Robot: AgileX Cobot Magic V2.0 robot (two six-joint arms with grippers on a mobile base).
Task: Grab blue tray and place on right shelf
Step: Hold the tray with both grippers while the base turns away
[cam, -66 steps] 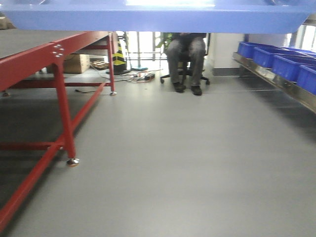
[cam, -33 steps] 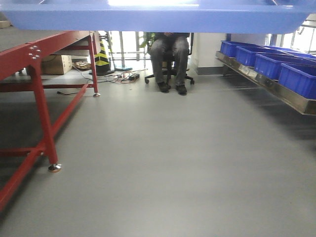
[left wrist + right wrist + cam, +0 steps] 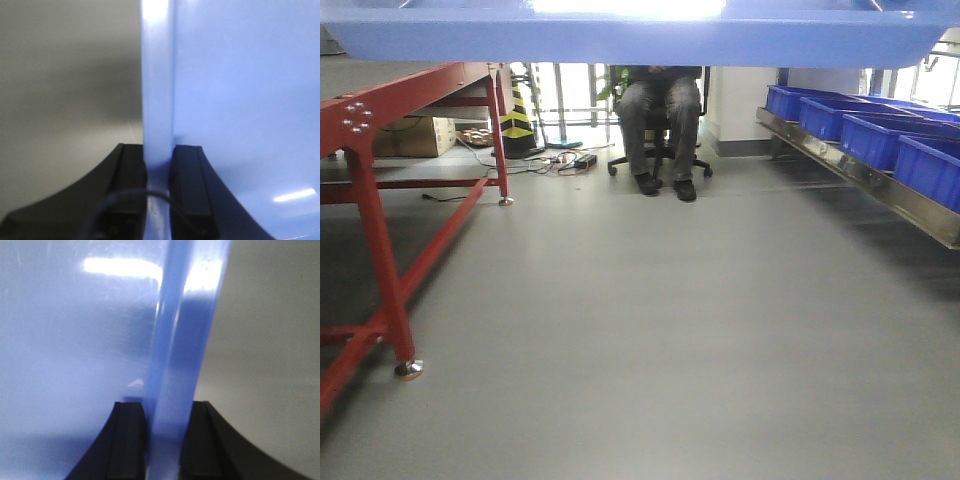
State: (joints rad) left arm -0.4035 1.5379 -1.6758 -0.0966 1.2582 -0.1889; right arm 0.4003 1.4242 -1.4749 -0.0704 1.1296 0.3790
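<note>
Across the top of the front view, the blue tray [image 3: 640, 35] hangs level, carried above the floor. It sits between the red-framed bench [image 3: 370, 115] on the left and the right shelf [image 3: 880, 190] on the right.

Left gripper [image 3: 159, 152]: closed onto the tray's rim, one pad on each face. Right gripper [image 3: 165, 410]: clamped the same way on the opposite rim.

The shelf holds a row of deep blue bins [image 3: 880, 135]. A seated person [image 3: 660, 110] is well beyond.

We judge the step to be carrying the tray to the shelf. To do it well, we would:
- hold both wrists at one height so the tray stays flat;
- swing the base right slowly;
- squeeze evenly, since the glossy rim could slip;
- find a stretch of shelf without bins, which we cannot see from here.
</note>
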